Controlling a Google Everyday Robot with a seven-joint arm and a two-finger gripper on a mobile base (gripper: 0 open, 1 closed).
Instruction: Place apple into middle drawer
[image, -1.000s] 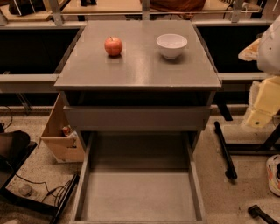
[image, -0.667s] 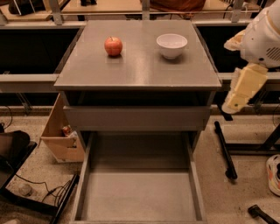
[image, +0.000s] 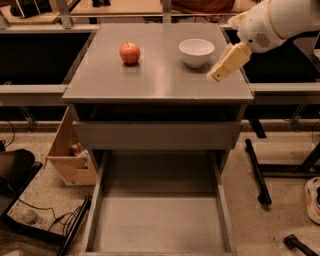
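Arm: the white, rounded robot arm (image: 280, 20) comes in from the upper right corner. Its bulky last segment is above the right rear of the desk and slopes down and to the left.
Pincer: the tan, block-like pincer (image: 218, 71) sticks out of the white wrist and points down-left. Its tip hangs over the right front part of the desk top, just beside the bowl on the bowl's near right, and apart from it.
Pincer state: it is spread wide open. Nothing is seen held in it.
Apple: the small round red apple (image: 129, 52) has a yellowish patch near its top and a stem dimple facing up. It sits on the left rear of the desk top, well apart from the pincer, with the bowl between them.
Desk: the grey, flat-topped drawer cabinet (image: 155, 80) carries the apple and the bowl.
Bowl: the small white round bowl (image: 196, 52) stands upright on the right rear of the desk top, level with the apple and larger than it.
Middle drawer: the wide, shallow grey drawer box (image: 160, 225) is pulled far out toward the camera below the desk top — flat floor, low side walls.
Upper drawer: the plain grey front panel (image: 157, 135) sits just under the desk top, above the open drawer.
Floor, left: a brown cardboard box (image: 65, 160) stands against the cabinet's side, and black cables (image: 50, 220) lie nearer the camera.
Floor, right: a black stand leg (image: 257, 170) lies on the speckled floor.
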